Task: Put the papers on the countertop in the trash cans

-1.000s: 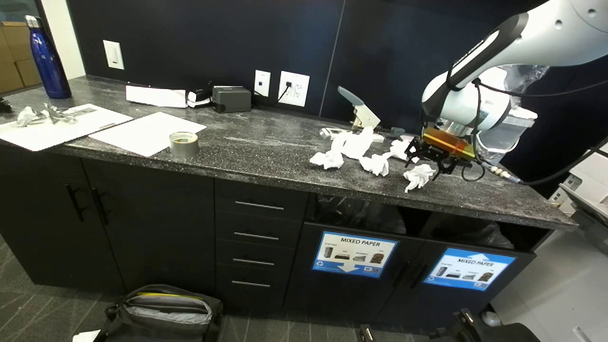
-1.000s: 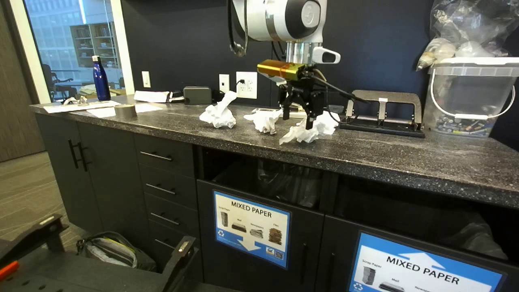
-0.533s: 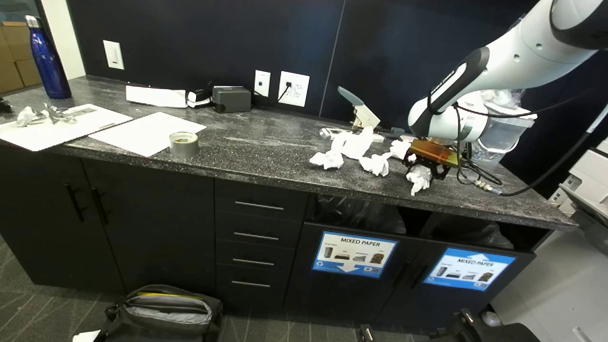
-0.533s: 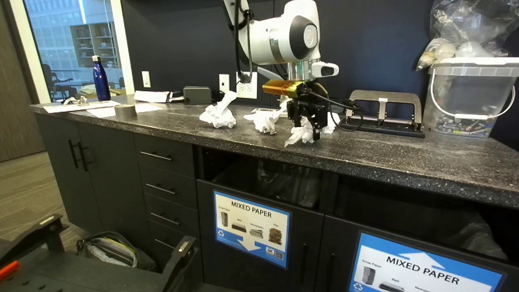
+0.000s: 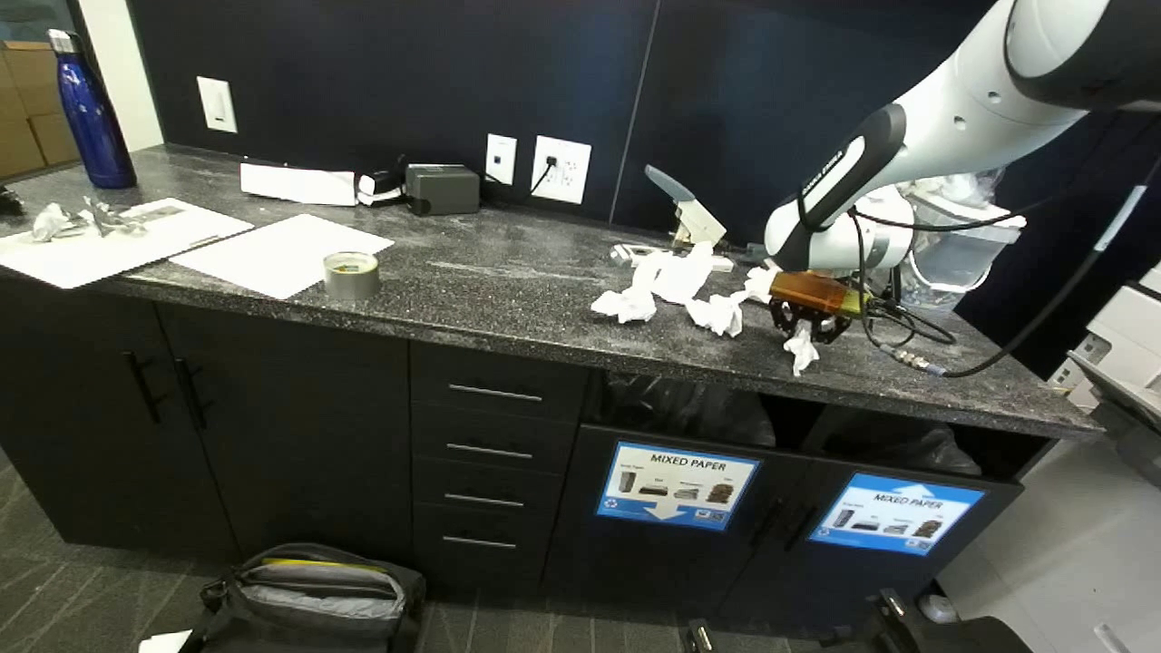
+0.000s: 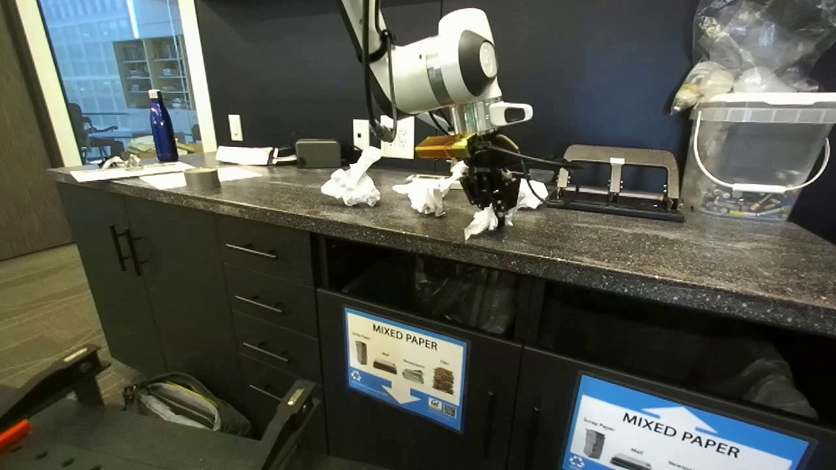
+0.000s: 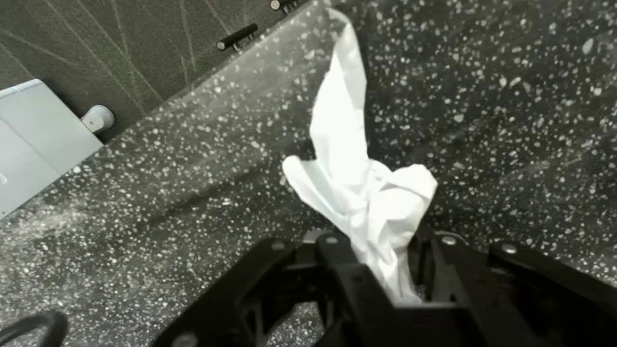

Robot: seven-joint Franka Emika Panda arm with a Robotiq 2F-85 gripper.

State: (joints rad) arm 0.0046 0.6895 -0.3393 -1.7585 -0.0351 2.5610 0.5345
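Observation:
My gripper point(image 7: 381, 243) points down at the countertop point(image 7: 193, 202), its fingers closed around a crumpled white paper point(image 7: 347, 159); the upper part of that wad is pinched between them. In an exterior view the same paper point(image 5: 800, 354) pokes out below the gripper point(image 5: 807, 328) and seems to rest on the stone. Several loose papers point(image 5: 717, 314) lie just beside it, partly overlapping a stapler. Farther off sits another crumpled wad point(image 5: 54, 222) on a flat sheet. Below the slab stand the trash cans, a black bin point(image 6: 405, 365) and another bin point(image 6: 692, 424), gaps above their labelled fronts.
A raised stapler point(image 5: 694, 218), a three-hole punch point(image 6: 614, 176) and a clear bucket point(image 6: 744, 163) stand near the gripper. Along the counter are a tape roll point(image 5: 352, 275), flat sheets point(image 5: 281, 254) and a blue bottle point(image 5: 91, 118). A bag point(image 5: 317, 589) lies on the floor.
The gripper has come down onto the nearest paper and its fingers have drawn together, squeezing the wad narrower. The arm has lowered and shifted slightly toward the other papers.

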